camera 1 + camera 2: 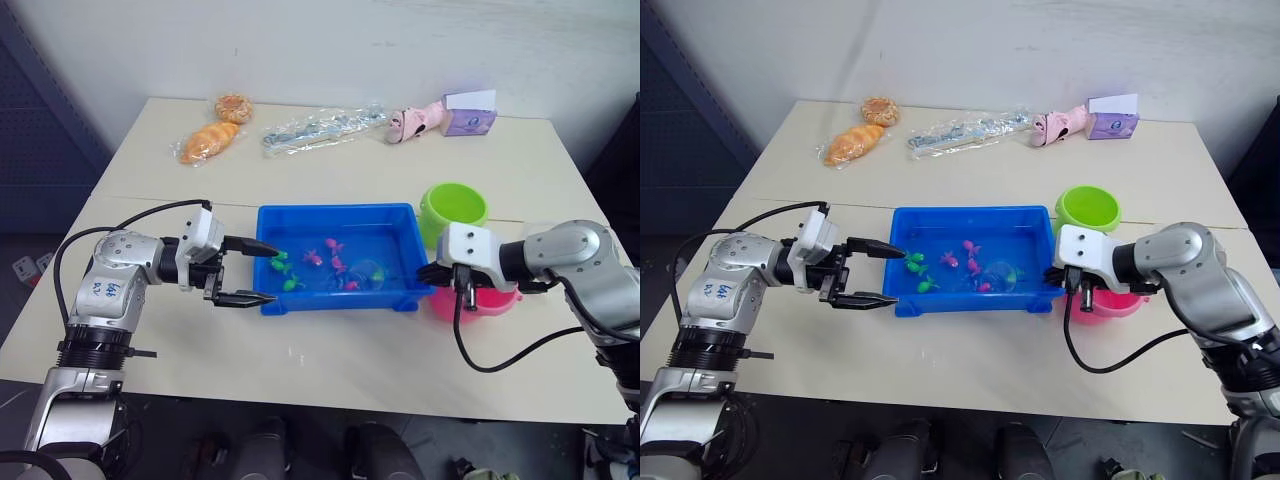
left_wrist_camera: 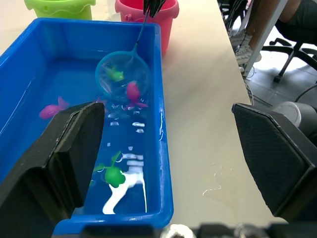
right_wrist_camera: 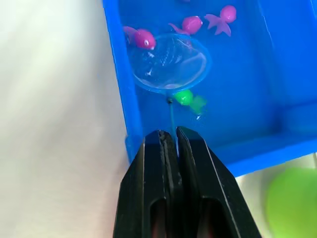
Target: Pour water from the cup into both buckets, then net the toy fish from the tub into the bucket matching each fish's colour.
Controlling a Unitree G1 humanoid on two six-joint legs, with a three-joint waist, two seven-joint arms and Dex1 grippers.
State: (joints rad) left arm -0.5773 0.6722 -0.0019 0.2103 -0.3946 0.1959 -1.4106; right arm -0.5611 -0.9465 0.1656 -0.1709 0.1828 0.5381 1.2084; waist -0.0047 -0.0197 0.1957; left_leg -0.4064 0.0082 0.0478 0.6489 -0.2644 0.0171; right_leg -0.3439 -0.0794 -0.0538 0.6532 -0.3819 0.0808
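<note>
Pale tabletop [image 1: 330, 360] fills most of the head view, with the blue tub [image 1: 338, 215] at its centre. Left of the tub, the left gripper [image 1: 262, 272] hangs with its two black fingers spread wide, one tip over the tub's left rim and one just outside it, holding nothing. At right of centre the right gripper [image 3: 169, 136] has its fingers pressed together on the thin dark handle of the net [image 3: 168, 62]. The net's blue hoop lies in the water at the tub's right end, with a green fish [image 3: 189, 99] just beside the hoop at the handle joint and a pink fish [image 3: 144, 38] touching its rim. More pink fish sit in the tub's middle, and green fish at its left end. A green bucket [image 1: 452, 208] stands right of the tub's far corner; the pink bucket [image 1: 484, 301] sits lower right, partly hidden behind the right arm.
</note>
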